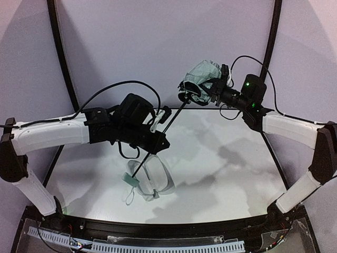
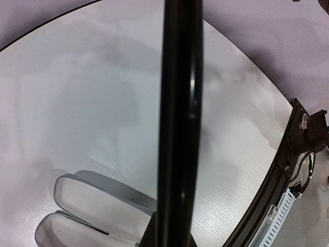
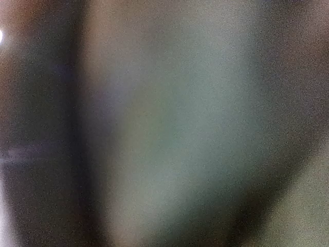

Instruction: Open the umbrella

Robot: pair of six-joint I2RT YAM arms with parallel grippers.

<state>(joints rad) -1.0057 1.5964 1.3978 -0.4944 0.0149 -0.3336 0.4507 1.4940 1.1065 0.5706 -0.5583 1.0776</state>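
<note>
The left gripper [image 1: 159,133] is clamped shut on the thin black shaft [image 2: 180,128] of the umbrella [image 1: 196,87], about midway between the handle and the canopy. The left wrist camera sits so close that the shaft fills the middle of its view as one thick dark bar running top to bottom. The fingers themselves cannot be made out there.

The right gripper [image 1: 218,87] grips the folded canopy [image 1: 204,74], a bunched mint-green bundle with black lining showing at its mouth. Its fingertips are sunk into the fabric and hard to tell apart from above. The right wrist view is only a grey-green blur with a dark band down the left, too close to read.

The umbrella hangs in the air between the two arms, above the table [image 1: 226,158] and not yet opened. Its long axis runs on a slant, with the canopy end high at the far right and the handle end low at the near left. The small mint handle [image 1: 131,179] hangs just over the tabletop, the wrist strap [image 1: 128,196] looping down below it.

Under the handle end the pale hard case [image 1: 160,176] [image 2: 97,200] lies open on the table, both shells showing. The shaft crosses in front of it in the top view, and the frame edge cuts it off in the left wrist view. Whether the handle touches the case cannot be told.
</note>
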